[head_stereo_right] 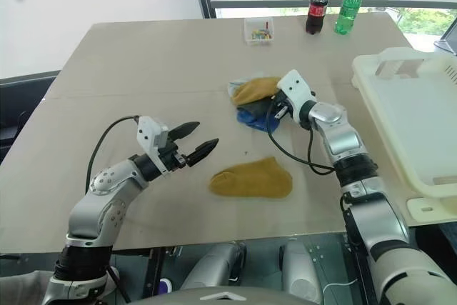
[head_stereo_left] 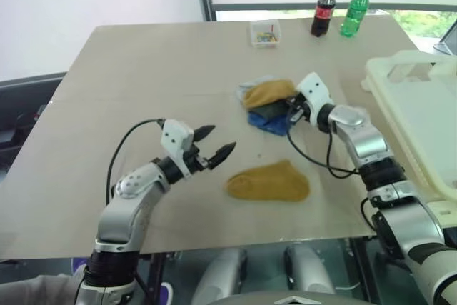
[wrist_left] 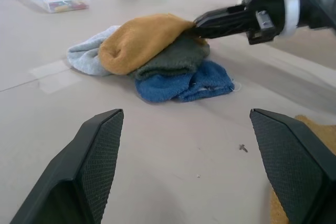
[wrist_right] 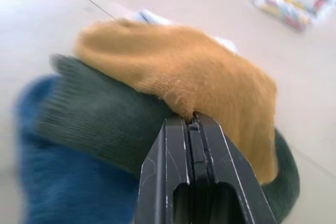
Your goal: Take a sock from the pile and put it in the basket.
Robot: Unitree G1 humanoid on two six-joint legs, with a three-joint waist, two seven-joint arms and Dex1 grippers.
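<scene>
The pile [head_stereo_left: 268, 103] of socks lies at mid-table: a mustard-yellow sock [wrist_right: 178, 61] on top of a dark green one [wrist_right: 100, 114], a blue one [wrist_left: 184, 85] and a pale grey one [wrist_left: 86, 56]. My right gripper [head_stereo_left: 290, 111] reaches into the pile from its right side. Its fingers [wrist_right: 173, 156] are shut, with the mustard sock's edge pinched at their tips. My left gripper [head_stereo_left: 220, 141] hovers open over the table in front of the pile, holding nothing. The cream-white basket [head_stereo_left: 400, 98] stands at the table's right edge.
A second mustard-yellow sock [head_stereo_left: 269, 181] lies flat on the table between my two arms, near the front. At the far edge stand a small clear plastic box [head_stereo_left: 265, 33], a cola bottle [head_stereo_left: 323, 10] and a green bottle [head_stereo_left: 355, 10]. A black cable loops beside my right forearm.
</scene>
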